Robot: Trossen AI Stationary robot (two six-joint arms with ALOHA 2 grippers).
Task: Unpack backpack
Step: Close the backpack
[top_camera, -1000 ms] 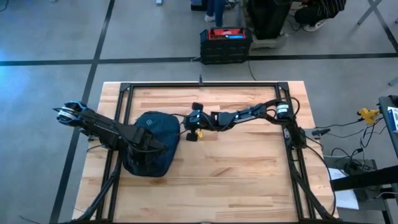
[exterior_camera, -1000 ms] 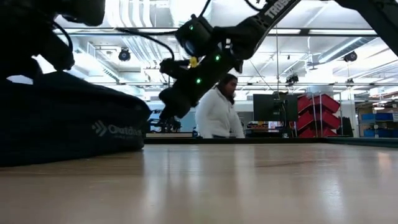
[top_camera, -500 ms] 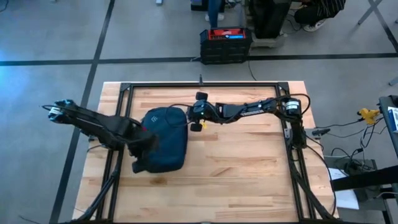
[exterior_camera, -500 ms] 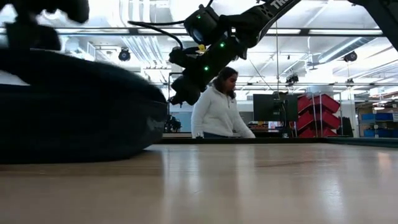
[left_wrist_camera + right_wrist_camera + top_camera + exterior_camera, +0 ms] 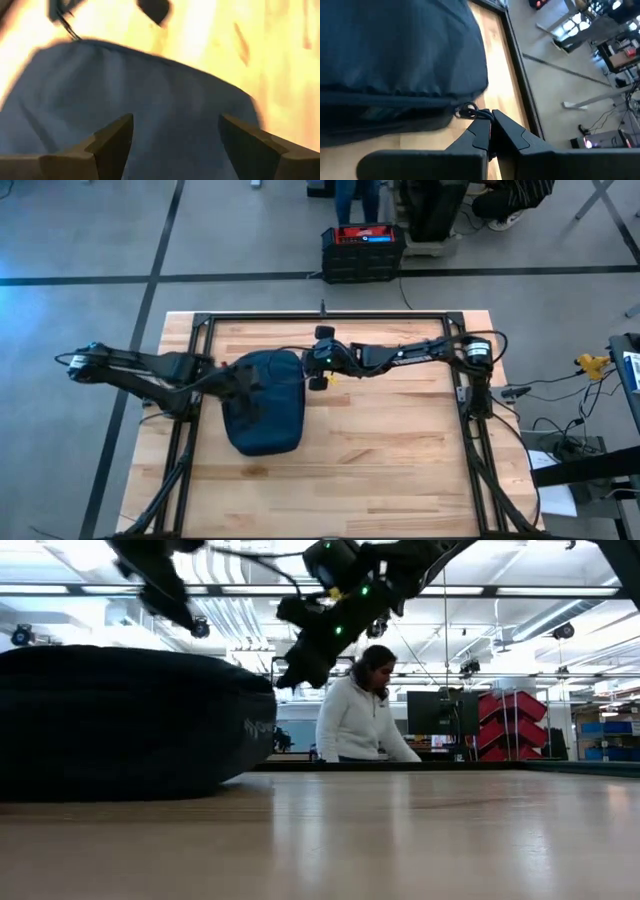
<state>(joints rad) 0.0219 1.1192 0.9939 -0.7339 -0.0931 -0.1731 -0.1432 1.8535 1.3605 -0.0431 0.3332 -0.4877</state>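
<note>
The dark navy backpack [image 5: 265, 402] lies flat on the wood in the left half of the table, long side running near to far. It also shows in the low view [image 5: 120, 720] with a pale logo. My left gripper [image 5: 175, 135] hovers open over the backpack's left part [image 5: 243, 380], clear above its top in the low view [image 5: 160, 585]. My right gripper [image 5: 490, 127] is at the backpack's far right corner [image 5: 318, 367], raised above the table [image 5: 295, 670], shut on a zipper pull. My right gripper pinches the zipper pull's dark cord [image 5: 481, 115] between its two fingertips, just beside the pull's ring [image 5: 466, 111] at the backpack's edge. The fingers come from the table's right, slanting down. The backpack stays resting on the table.
A black box with a red top [image 5: 362, 245] stands on the floor beyond the far edge. A person in a pale top [image 5: 360, 715] is behind the table. Black frame rails [image 5: 320, 317] run along the far and side edges. Bare wood [image 5: 400, 450] lies right of the backpack.
The backpack has slid toward the table's right and turned, from a spread shape to an oblong running near to far. My left gripper has moved from the backpack's near left part toward the far edge and risen above it. My right gripper has moved up and toward the far edge.
</note>
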